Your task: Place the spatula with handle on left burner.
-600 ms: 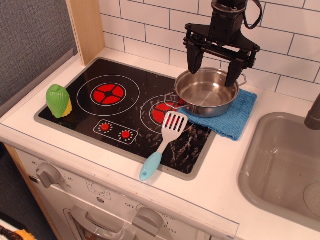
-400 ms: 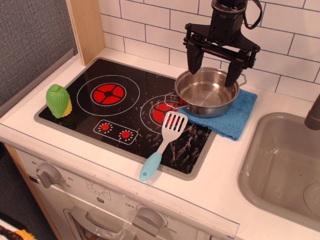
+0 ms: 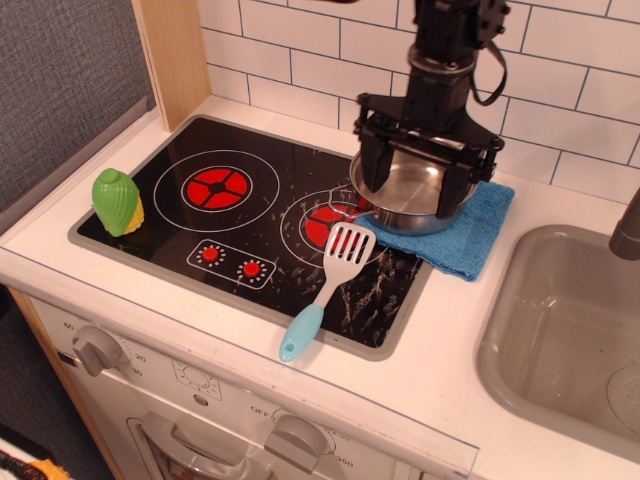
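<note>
The spatula (image 3: 330, 283) lies on the scratched right part of the black cooktop, its white slotted head toward the back and its light blue handle over the front edge. The left burner (image 3: 217, 187), a red segmented disc in white rings, is bare. My gripper (image 3: 411, 187) is open and empty. It hangs low over the steel pot (image 3: 410, 192), behind and to the right of the spatula, its two black fingers spread to about the pot's width.
The pot stands on a blue cloth (image 3: 462, 235), partly over the scratched right burner (image 3: 328, 222). A green and yellow toy corn (image 3: 118, 201) stands at the cooktop's left edge. A grey sink (image 3: 565, 330) is on the right. Tiled wall behind.
My gripper has come down and a little toward the front left, from above the pot to level with its rim. The spatula and pot have not moved.
</note>
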Motion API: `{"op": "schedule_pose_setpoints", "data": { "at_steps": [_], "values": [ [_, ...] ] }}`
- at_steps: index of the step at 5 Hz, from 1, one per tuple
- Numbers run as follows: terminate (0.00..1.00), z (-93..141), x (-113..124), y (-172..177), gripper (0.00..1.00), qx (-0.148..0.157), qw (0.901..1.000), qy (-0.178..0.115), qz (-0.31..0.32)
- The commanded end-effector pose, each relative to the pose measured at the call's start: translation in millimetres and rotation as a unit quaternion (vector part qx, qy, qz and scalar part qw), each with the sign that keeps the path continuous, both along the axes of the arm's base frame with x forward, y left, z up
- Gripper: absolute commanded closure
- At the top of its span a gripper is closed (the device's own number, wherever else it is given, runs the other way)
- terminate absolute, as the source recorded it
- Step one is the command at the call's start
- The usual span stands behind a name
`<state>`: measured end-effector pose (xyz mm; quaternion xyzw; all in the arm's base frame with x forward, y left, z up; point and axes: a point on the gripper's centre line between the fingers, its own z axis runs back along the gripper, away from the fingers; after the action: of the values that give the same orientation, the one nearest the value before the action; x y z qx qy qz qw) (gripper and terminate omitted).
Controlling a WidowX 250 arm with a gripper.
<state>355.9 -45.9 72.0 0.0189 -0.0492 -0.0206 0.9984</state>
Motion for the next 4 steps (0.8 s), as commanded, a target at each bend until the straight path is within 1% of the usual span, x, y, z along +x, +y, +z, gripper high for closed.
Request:
{"op": "schedule_pose_setpoints", "data": {
  "at_steps": [1, 2, 3, 4],
  "values": [
    [0.00, 38, -38, 8, 0.00, -0.018, 0.9985, -0.052, 0.009],
    [0.00, 1, -60, 15, 0.00, -0.004, 0.9998, 0.008, 0.019],
    [0.00, -32, -76, 25, 0.00, 0.025, 0.9978, 0.055, 0.027],
    [0.00, -56, -94, 34, 0.00, 0.030, 0.9953, 0.087, 0.030]
  ]
}}
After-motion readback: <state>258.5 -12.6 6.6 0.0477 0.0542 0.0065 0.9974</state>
